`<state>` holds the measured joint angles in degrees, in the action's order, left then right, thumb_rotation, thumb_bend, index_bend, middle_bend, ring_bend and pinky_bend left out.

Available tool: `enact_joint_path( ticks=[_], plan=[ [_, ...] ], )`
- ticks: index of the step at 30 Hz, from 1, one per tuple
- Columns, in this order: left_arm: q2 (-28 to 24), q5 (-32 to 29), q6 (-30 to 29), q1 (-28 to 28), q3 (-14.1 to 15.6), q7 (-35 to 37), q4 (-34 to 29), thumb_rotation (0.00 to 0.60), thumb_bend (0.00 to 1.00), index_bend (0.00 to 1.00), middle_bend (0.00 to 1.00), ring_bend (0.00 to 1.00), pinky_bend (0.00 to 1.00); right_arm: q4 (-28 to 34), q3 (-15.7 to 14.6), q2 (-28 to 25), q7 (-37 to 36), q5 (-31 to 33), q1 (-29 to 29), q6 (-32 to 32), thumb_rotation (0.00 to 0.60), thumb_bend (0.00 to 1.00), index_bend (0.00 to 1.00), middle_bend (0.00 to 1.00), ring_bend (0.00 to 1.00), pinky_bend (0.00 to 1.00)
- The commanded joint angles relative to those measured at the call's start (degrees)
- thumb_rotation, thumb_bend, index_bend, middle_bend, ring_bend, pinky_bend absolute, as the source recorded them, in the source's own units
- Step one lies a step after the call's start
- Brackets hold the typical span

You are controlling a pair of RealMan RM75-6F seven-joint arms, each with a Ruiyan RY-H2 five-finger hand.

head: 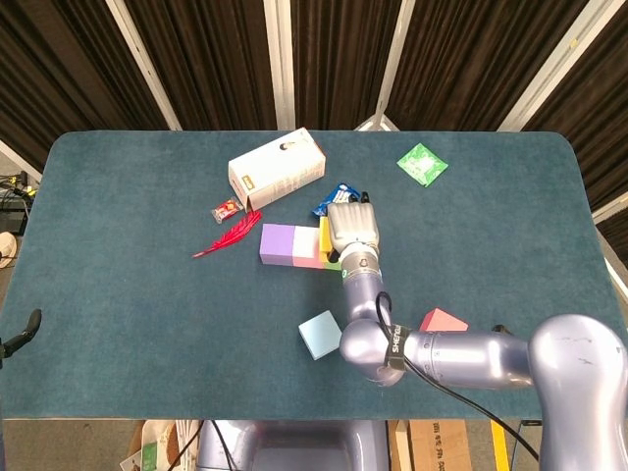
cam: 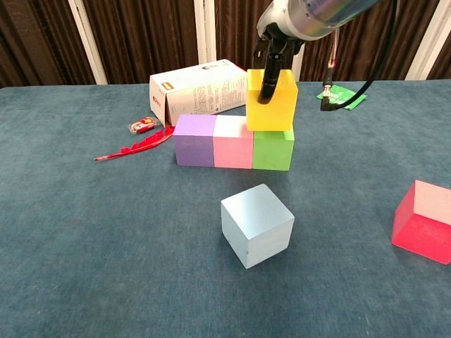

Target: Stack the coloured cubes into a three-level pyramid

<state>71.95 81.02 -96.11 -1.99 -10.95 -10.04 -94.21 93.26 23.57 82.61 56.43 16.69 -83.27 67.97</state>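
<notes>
We see the right hand (cam: 276, 35) above the row of three cubes near the middle of the table (head: 118, 275). Its fingers (cam: 268, 81) are clamped on the yellow cube (cam: 271, 102): dark fingers come down over the cube's front face, and the rest of the hand is above and behind it. The yellow cube sits over the joint between the pink cube (cam: 233, 143) and the green cube (cam: 273, 148); we cannot tell if it already touches them. The purple cube (cam: 194, 140) touches the pink one on its left side.

The light blue cube (cam: 257, 224) lies alone, closer to the front edge of the table. The red cube (cam: 423, 221) is toward the front right corner. Behind the row we see a white box (cam: 199, 90), a blue packet (head: 329, 199) and a green packet (head: 422, 163), and to its left a red feather. The left hand shows only at the far left edge of our head view.
</notes>
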Motion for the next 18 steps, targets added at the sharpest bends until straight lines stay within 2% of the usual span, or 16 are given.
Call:
enact_joint_path(
  ticks=[1, 18],
  plan=[
    [0.06, -0.28, 0.04, -0.05, -0.15, 0.0, 0.03, 0.6, 0.35, 0.05, 0.02, 0.0, 0.0, -1.46, 0.66, 1.01, 0.67, 0.36, -0.12, -0.11, 0.6, 0.27, 0.39, 0.36, 0.13, 0.0],
    [0.3, -1.91, 0.04, -0.27, -1.04, 0.22, 0.47, 0.6, 0.35, 0.05, 0.02, 0.0, 0.0, -9.86, 4.01, 6.69, 5.61, 1.77, -1.44, -1.05, 0.6, 0.27, 0.39, 0.36, 0.13, 0.0]
  ],
)
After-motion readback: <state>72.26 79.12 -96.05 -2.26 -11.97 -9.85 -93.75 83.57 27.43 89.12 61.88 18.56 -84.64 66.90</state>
